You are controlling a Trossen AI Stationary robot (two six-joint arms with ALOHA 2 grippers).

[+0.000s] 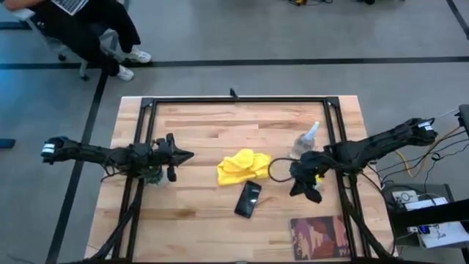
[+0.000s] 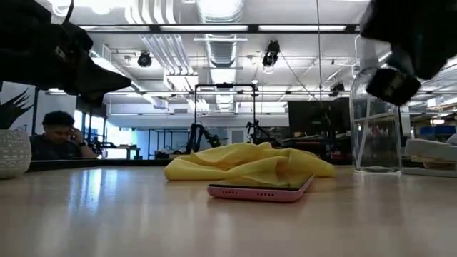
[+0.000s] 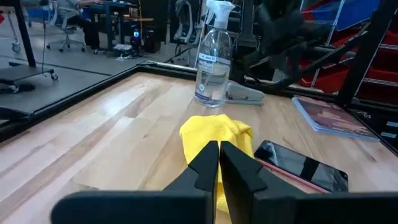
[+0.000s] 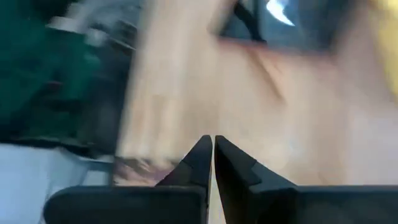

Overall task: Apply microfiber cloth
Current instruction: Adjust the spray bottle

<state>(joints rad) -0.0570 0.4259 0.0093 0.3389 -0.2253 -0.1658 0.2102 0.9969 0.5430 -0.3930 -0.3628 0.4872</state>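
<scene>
The yellow microfiber cloth [image 1: 244,166] lies bunched on the wooden table near its middle, and also shows in the low view [image 2: 246,163] and the left wrist view [image 3: 217,134]. A pink phone [image 1: 248,199] lies flat just in front of the cloth. My left gripper [image 1: 189,155] hovers shut to the left of the cloth, pointing at it; its closed tips [image 3: 219,149] show in the wrist view. My right gripper [image 1: 299,189] is shut too [image 4: 212,142]. It hangs above the table right of the phone and touches nothing.
A clear spray bottle [image 1: 306,141] stands right of the cloth, behind my right gripper. A book [image 1: 319,236] lies at the near right edge. A white patterned pot [image 2: 13,153] stands under my left arm. A black frame [image 1: 242,101] runs around the table.
</scene>
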